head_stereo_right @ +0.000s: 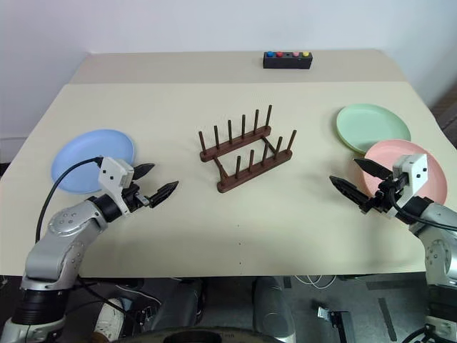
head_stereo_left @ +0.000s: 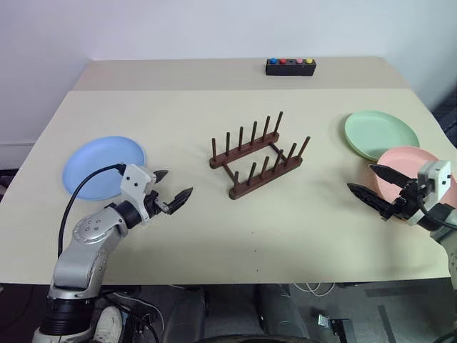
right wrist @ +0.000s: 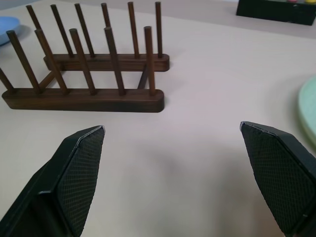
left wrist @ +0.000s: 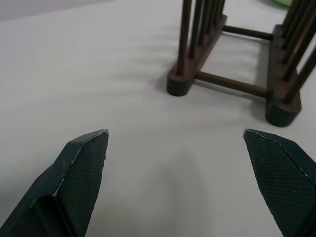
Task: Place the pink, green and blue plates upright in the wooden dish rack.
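From my seat the right pincer (head_stereo_left: 373,181) sits in front of the pink plate (head_stereo_left: 407,158), so its near edge is covered, and I can't tell whether pink overlaps the green plate (head_stereo_left: 380,133) or just touches it. The left arm hides a bit of the blue plate (head_stereo_left: 100,166). On the left wrist cam, the wooden dish rack (left wrist: 232,59) has its pegs cut off at the top edge.

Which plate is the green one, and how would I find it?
Start at the beige table and go to the side by the robot's right arm. Two round shallow plates lie flat there; the pale mint green plate is the farther one, toward the wall. Its neighbour, the salmon pink plate, overlaps its near edge.
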